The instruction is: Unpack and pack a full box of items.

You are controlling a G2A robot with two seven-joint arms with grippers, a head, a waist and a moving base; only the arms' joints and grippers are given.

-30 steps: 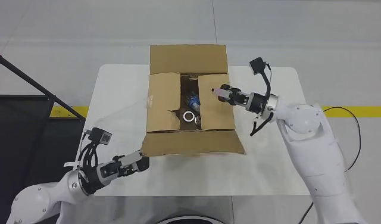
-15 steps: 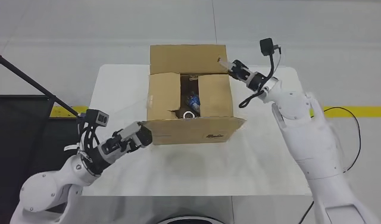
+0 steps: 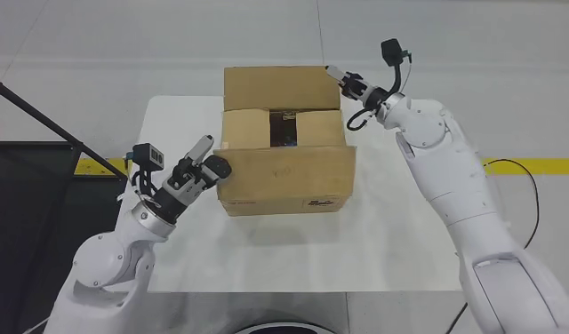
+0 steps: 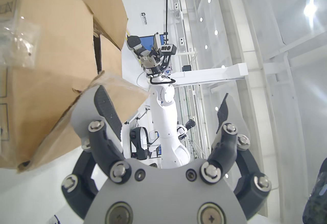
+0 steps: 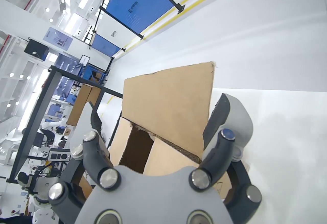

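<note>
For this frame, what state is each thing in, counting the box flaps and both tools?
Box: upright on the table, partly open.
Near flap: lifted up, its left corner against the left tool.
Far flap: open, leaning back.
Side flaps: folded inward, with a dark gap between them.
Left tool: open, holding nothing.
Right tool: open, at the far flap's right corner.

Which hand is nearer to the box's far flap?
Right. The right hand, open, is at a corner of the far flap; the left hand is across the box, at its near left corner.
</note>
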